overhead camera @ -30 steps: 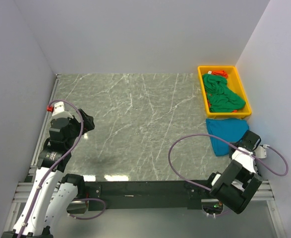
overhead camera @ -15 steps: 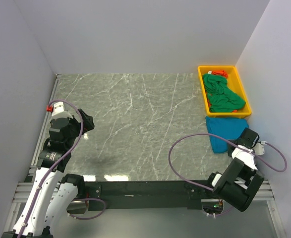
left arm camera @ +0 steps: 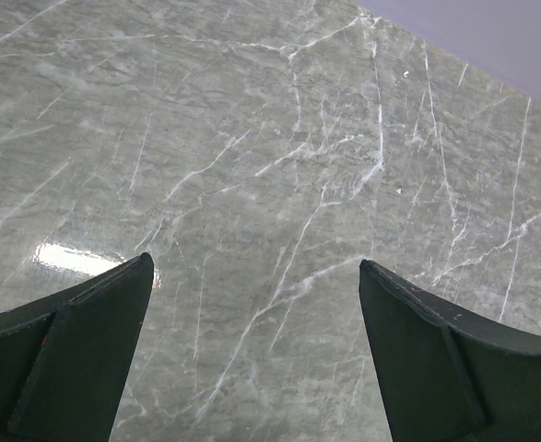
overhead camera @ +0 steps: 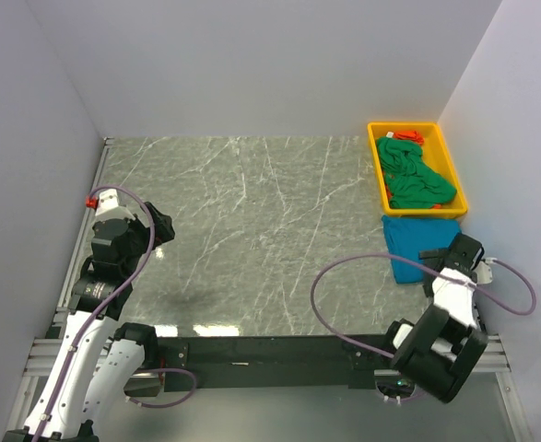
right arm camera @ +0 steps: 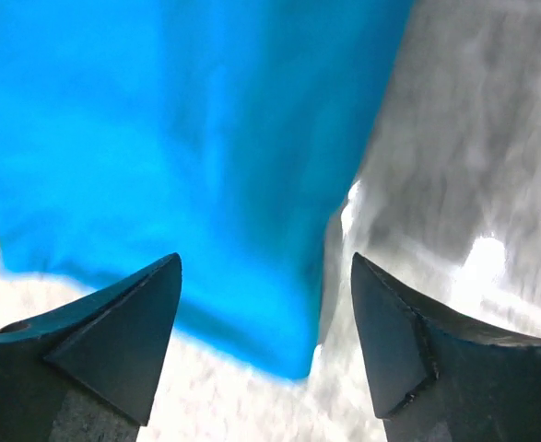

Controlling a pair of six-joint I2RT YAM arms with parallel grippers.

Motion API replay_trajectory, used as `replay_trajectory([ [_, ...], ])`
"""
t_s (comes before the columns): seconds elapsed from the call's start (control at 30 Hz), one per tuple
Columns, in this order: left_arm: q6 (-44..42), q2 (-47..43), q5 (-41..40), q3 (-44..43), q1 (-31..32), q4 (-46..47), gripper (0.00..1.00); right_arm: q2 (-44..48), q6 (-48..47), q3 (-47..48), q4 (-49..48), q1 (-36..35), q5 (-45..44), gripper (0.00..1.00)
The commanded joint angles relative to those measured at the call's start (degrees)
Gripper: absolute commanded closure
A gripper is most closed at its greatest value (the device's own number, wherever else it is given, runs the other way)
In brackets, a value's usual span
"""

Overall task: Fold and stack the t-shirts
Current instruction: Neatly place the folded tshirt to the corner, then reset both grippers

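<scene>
Just in front of the yellow plastic bin (overhead camera: 402,125), a smooth folded teal shirt (overhead camera: 410,241) lies flat, crumpled green shirt (overhead camera: 413,177) and red-orange scrap (overhead camera: 409,136) inside the bin, right gripper (overhead camera: 454,250) spread, now edged further over the teal shirt, left gripper (overhead camera: 159,226) spread, far from the bin.

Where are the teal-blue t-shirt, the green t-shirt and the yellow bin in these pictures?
teal-blue t-shirt (overhead camera: 410,241): top external view, on the middle of the folded cloth.
green t-shirt (overhead camera: 416,181): top external view, on the crumpled cloth inside the bin.
yellow bin (overhead camera: 385,126): top external view, on its far rim.
</scene>
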State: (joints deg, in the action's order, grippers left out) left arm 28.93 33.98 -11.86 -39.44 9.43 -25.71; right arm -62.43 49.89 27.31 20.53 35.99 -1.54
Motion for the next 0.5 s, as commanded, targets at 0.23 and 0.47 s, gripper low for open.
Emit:
replay_trajectory([
  [0.23,0.16,-0.75,-2.38,-0.64,0.15,0.41,0.0,22.0,4.88,8.18,11.54,-3.29,9.36,0.16],
  [0.47,2.36,-2.6,-5.8,-10.99,0.15,-9.78,0.01,22.17,-8.65,29.18,19.8,-18.2,1.73,0.15],
])
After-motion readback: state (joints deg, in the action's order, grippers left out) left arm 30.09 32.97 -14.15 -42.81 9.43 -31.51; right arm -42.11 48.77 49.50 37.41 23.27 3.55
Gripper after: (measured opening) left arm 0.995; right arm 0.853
